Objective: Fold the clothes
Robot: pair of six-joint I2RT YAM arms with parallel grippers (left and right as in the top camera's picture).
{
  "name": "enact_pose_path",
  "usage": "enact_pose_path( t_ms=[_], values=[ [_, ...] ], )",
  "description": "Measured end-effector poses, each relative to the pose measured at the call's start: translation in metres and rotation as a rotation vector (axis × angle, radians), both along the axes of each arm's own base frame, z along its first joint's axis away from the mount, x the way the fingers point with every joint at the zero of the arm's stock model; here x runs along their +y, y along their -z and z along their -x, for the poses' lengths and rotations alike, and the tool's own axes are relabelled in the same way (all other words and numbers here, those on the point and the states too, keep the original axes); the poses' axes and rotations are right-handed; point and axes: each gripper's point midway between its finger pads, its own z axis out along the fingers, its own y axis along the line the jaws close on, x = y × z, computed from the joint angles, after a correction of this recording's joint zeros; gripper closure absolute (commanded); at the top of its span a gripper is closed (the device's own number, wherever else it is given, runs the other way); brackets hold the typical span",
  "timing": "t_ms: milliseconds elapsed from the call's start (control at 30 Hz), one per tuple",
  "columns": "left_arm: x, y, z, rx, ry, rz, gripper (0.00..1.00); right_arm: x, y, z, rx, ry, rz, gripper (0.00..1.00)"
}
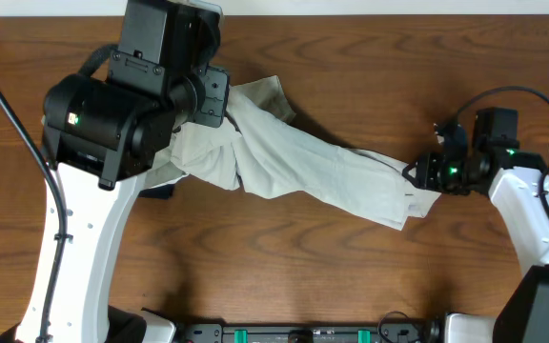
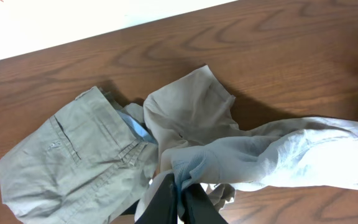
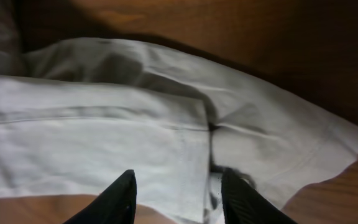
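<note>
The pale cream-white garment (image 1: 322, 171) lies stretched slantwise across the table from upper left to lower right. My left gripper (image 1: 219, 107) is shut on a bunched fold at its left end. In the left wrist view the fingers (image 2: 179, 202) pinch pale fabric (image 2: 291, 155). The khaki-tan garment (image 2: 73, 162) with stitched seams and a pocket lies crumpled to the left of them. My right gripper (image 1: 417, 174) is at the garment's right end. In the right wrist view its fingers (image 3: 179, 190) are open, straddling the hemmed edge of the cloth (image 3: 104, 143).
The brown wooden table (image 1: 284, 267) shows around the garments. Its far edge meets a white surface (image 2: 55, 25). A small dark thing (image 1: 158, 191) lies under the left arm. A blue bit (image 2: 138, 127) shows inside the khaki garment.
</note>
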Motion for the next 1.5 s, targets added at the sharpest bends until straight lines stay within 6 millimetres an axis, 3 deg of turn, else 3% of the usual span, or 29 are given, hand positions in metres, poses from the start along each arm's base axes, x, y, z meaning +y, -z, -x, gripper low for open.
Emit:
enact_pose_path(
  t_ms=[233,400,600,800,967,1133,1300,1500],
  values=[
    [0.000,0.000,0.000,-0.001,0.000,0.000,0.94,-0.001,0.029,-0.013,0.023,-0.017,0.050,0.57],
    [0.000,-0.001,-0.001,-0.005,0.000,0.002,0.94,0.010,0.049,-0.017,0.050,-0.052,0.047,0.61],
    [-0.001,-0.003,-0.003,-0.016,0.000,0.007,0.94,0.025,0.056,-0.014,0.064,-0.098,0.028,0.98],
    [-0.001,-0.003,-0.003,-0.016,0.000,0.007,0.94,0.024,0.051,-0.014,0.057,-0.092,0.027,0.99],
    [-0.001,-0.004,-0.004,-0.022,0.003,0.000,0.94,0.014,0.009,-0.011,-0.022,-0.059,0.035,0.99],
    [0.002,-0.015,-0.006,-0.074,-0.005,-0.004,0.94,-0.024,-0.059,-0.012,-0.181,0.062,0.087,0.99],
    [0.007,-0.054,0.003,-0.202,-0.008,0.044,0.94,-0.047,-0.132,-0.013,-0.429,0.126,0.099,0.99],
    [0.012,-0.096,0.049,-0.315,0.041,0.121,0.94,-0.070,-0.212,0.002,-0.647,0.225,0.127,0.99]
  ],
)
